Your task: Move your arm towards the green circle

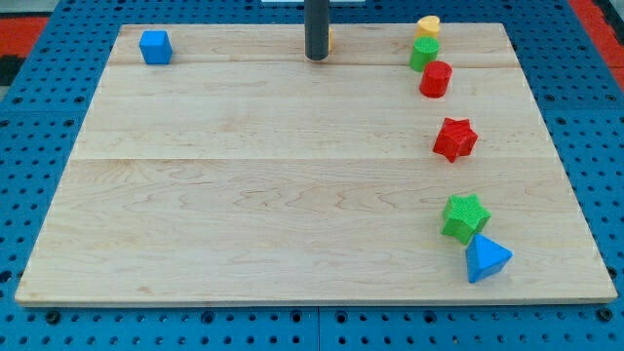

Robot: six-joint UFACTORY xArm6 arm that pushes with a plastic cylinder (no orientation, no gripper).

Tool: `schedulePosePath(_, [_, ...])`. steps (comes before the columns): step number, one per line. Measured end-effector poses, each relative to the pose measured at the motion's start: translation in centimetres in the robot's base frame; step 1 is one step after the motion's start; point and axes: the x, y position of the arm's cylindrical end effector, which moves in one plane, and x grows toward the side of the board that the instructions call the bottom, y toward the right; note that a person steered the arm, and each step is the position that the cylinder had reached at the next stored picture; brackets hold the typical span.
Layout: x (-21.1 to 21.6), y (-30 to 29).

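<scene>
The green circle (423, 53) is a small round green block near the view's top right, between a yellow block (428, 26) above it and a red cylinder (435, 79) just below it. My tip (317, 58) is the lower end of the dark rod at the view's top centre, well to the left of the green circle at about the same height. A sliver of an orange-yellow block (330, 39) shows just behind the rod.
A blue cube (155, 47) sits at the top left. A red star (454, 138) lies at the right middle. A green star (465, 216) touches a blue triangle (486, 258) at the bottom right. The wooden board (244, 195) lies on a blue pegboard.
</scene>
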Motion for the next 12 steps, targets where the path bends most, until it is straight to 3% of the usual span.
schedulePosePath(1, [2.5,0.0])
schedulePosePath(3, [2.6,-0.3])
schedulePosePath(5, [6.5,-0.3])
schedulePosePath(7, [7.5,0.6])
schedulePosePath(9, [6.0,3.7])
schedulePosePath(12, [-2.4,9.6])
